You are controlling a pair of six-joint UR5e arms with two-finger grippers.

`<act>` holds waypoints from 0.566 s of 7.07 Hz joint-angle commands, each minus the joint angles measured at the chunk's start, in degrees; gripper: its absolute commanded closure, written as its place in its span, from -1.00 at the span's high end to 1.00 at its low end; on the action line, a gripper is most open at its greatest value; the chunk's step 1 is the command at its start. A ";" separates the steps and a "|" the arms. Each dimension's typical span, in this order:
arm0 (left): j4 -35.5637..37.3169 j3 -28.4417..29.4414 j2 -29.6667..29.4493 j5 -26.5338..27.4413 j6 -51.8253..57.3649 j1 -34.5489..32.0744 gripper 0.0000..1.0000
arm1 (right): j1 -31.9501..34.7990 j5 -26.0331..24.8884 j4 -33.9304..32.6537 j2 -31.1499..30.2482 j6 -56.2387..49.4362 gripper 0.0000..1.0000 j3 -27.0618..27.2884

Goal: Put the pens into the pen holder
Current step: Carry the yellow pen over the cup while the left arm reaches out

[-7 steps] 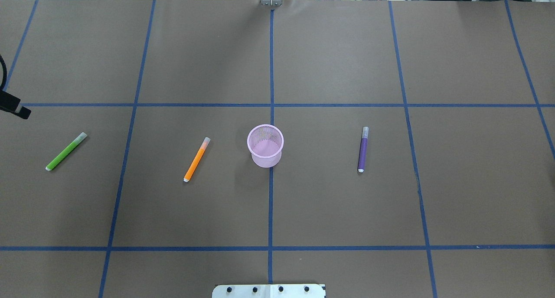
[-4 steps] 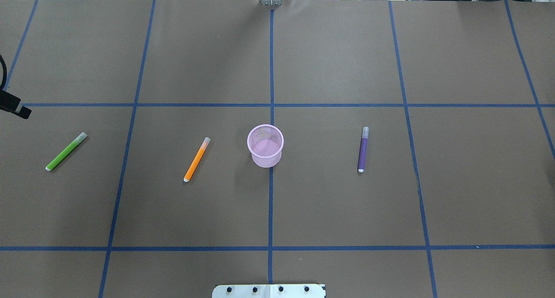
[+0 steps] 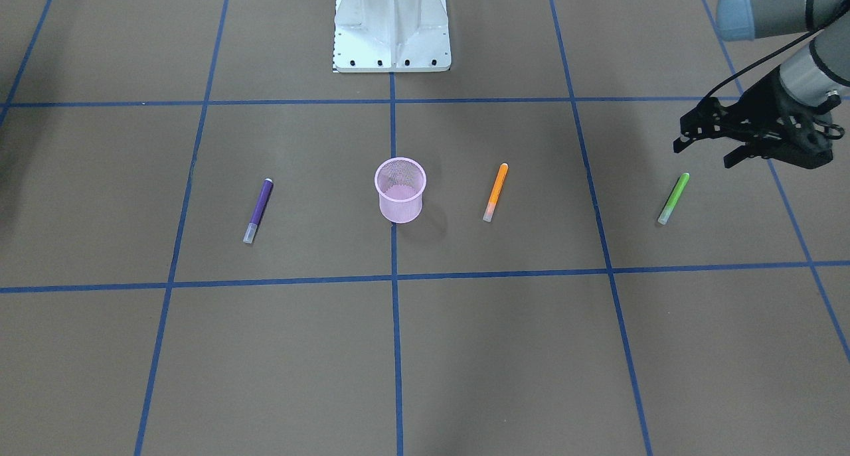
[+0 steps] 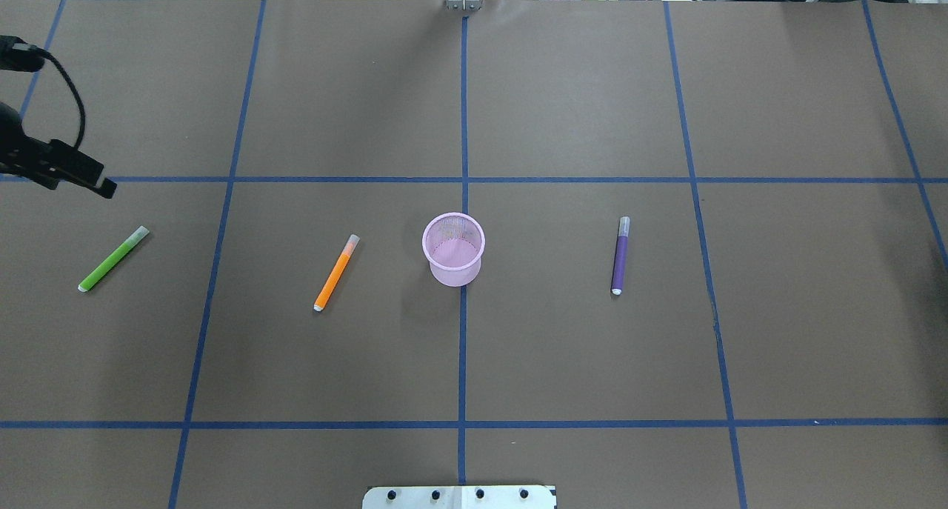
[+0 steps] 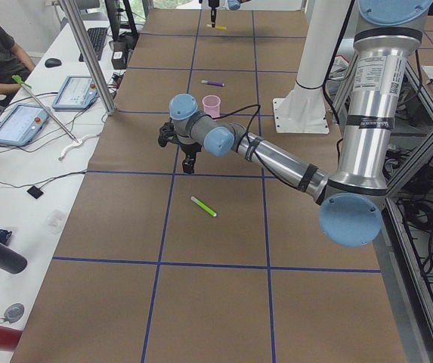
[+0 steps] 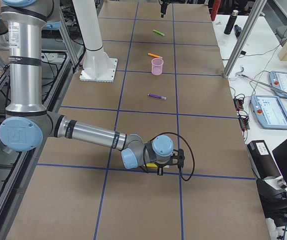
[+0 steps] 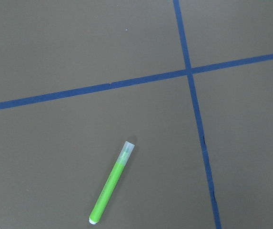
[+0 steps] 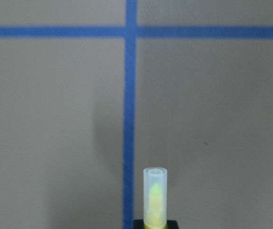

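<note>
Lowering the open left hand point(image 3: 704, 154) should wait until it centres over the green pen point(image 4: 113, 259), lying on the table well left of the pen holder point(image 4: 453, 248); turn its jaws across the slanted barrel, mid-length.

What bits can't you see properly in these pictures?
- Yellow stick: right wrist view, bottom edge cuts off its body.
- Right gripper: exterior right view, its own wrist hides the jaws.
- Left gripper: overhead view's left edge cuts most of it off.
</note>
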 commanded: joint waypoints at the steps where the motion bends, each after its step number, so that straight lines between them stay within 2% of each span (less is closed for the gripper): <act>1: 0.03 0.43 -6.05 5.10 -8.89 8.16 0.96 | -1.12 -0.01 0.12 2.65 9.72 -1.00 4.91; 4: 0.12 0.78 -10.20 13.86 -13.85 16.87 0.96 | -9.10 -2.81 0.12 7.66 29.65 -1.00 12.73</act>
